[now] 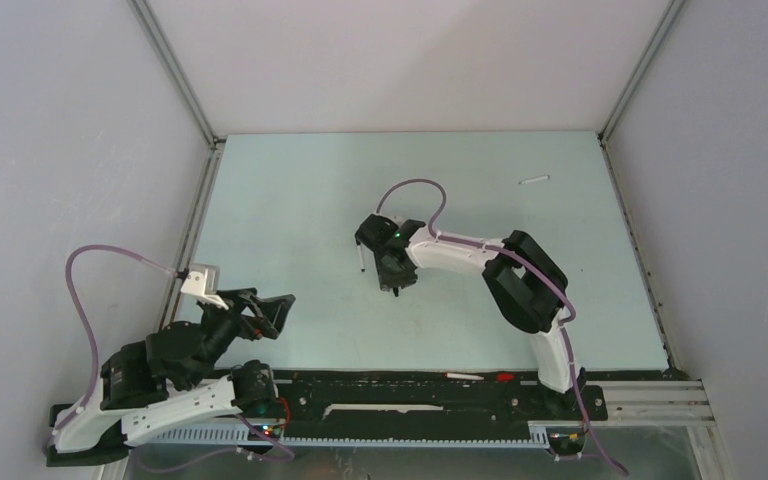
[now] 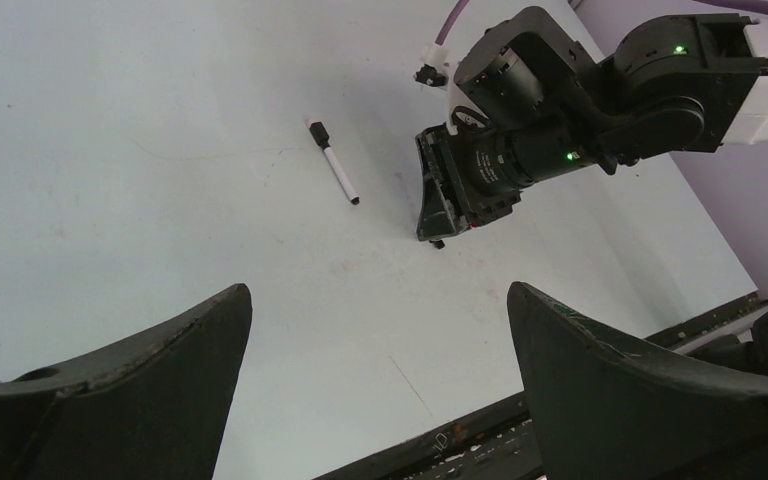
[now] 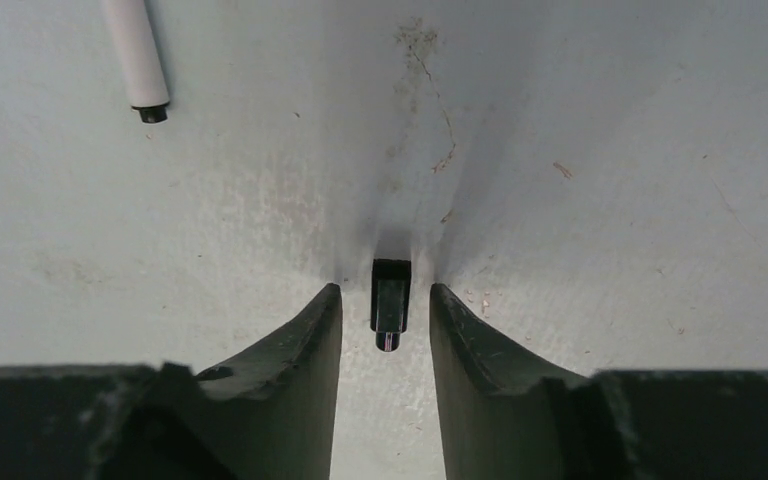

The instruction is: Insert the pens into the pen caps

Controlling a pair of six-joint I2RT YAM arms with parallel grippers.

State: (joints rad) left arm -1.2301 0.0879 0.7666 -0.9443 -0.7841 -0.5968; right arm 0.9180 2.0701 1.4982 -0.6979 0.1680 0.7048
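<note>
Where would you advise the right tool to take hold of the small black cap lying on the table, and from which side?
Across its two long sides, mid-length, coming straight down from above. The cap lies flat on the table, its length running along the gap of the open right tool, so the fingers flank it without touching.
</note>
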